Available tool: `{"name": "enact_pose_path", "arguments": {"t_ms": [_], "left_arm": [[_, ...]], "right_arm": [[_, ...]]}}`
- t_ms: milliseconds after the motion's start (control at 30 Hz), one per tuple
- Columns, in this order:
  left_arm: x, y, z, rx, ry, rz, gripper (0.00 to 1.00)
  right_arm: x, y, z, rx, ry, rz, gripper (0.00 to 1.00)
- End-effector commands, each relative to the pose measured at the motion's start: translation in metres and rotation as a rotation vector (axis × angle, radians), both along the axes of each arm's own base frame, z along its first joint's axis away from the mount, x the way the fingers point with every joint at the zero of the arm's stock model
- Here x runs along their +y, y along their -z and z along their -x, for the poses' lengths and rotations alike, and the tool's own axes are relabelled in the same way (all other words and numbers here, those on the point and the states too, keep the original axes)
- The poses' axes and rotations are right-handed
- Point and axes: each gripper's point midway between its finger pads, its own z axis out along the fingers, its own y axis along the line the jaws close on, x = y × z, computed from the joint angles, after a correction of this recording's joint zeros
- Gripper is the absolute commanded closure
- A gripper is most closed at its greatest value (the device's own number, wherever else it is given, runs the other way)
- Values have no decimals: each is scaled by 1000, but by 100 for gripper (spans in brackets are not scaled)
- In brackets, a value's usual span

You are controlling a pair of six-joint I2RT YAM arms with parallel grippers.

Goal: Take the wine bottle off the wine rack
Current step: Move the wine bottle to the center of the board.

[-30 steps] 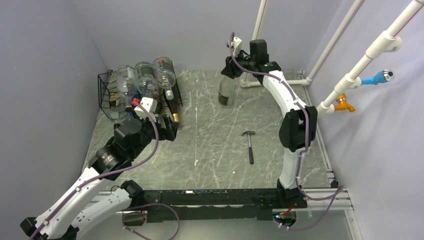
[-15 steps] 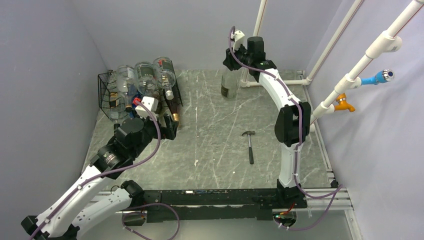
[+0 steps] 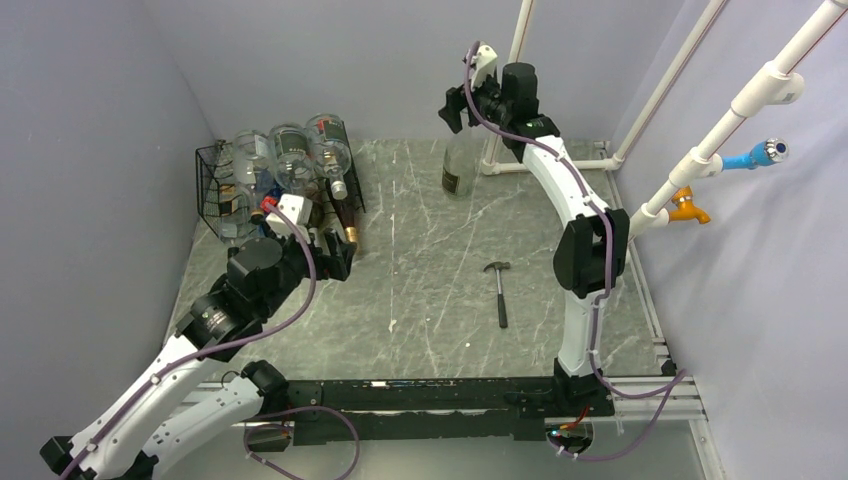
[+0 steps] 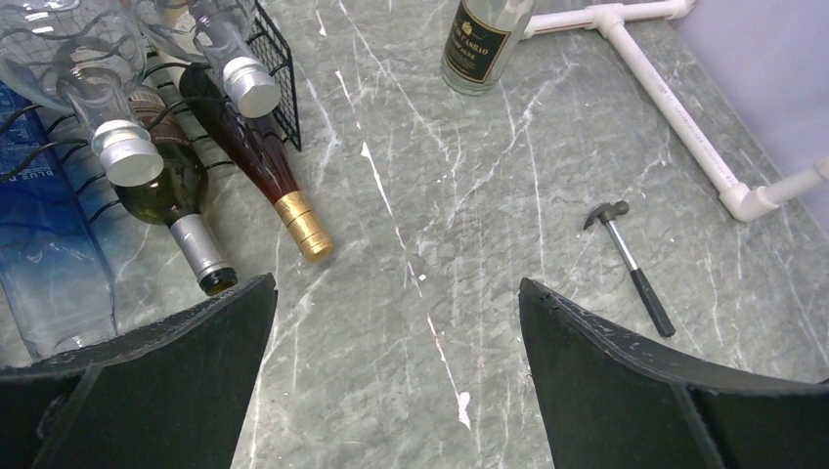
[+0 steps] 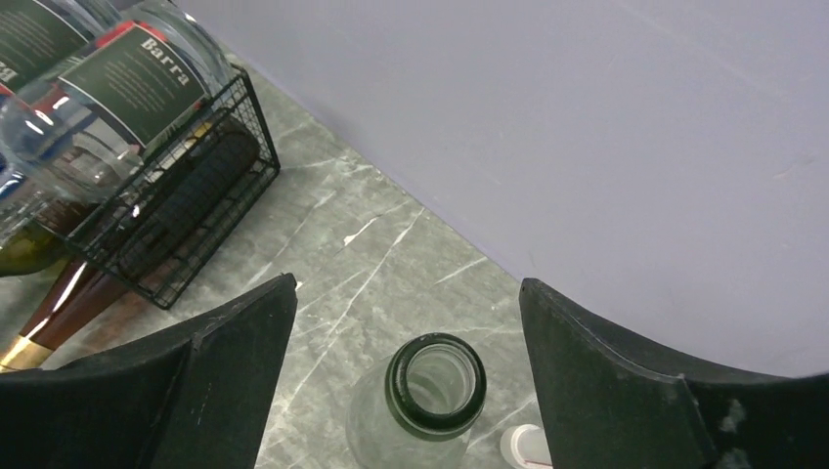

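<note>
While the wine bottle (image 3: 457, 172) stands upright on the grey marbled table (image 3: 420, 300) near the back wall, well apart from the wine rack (image 3: 215, 190), your right gripper (image 3: 463, 105) hangs just above its open mouth. In the right wrist view you look straight down into the green glass neck (image 5: 436, 383), with the two black fingers (image 5: 225, 362) spread wide on either side and touching nothing, so that tool grasps nothing. A dark label with gold lettering shows on the bottle in the left wrist view (image 4: 481, 44).

The rack sits in the far left corner, against the left wall, and you see several bottles lying in it: clear ones with silver caps on top, and below them a red bottle with a gold cap (image 4: 259, 156) and a green bottle (image 4: 181, 210), necks pointing out over the table. Your left gripper (image 4: 396, 288) hovers just in front of those necks, its fingers fully parted and empty.

A small hammer (image 3: 498, 290) lies on the table between the two arms, nearer the right one
</note>
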Motion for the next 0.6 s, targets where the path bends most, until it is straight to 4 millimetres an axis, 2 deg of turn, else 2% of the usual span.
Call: {"name": "enact_pose_path", "arguments": {"t_ms": [0,100,267,567], "left_arm": [[-2,-9,4,-19,21,41,0],[-4,-12,7,-22,37,53,0],[-7,-16,10,-22,59,62,0],[-7,-20,15,-22,78,65,0]], "right_arm": [[-3,-89,25,-161,-28,-45,10],[-2,-105,41,-183,-72,-19,2],[-6,-123,70,-200,-123,28,1],[-17,-132,147,-187,-227,99,0]]}}
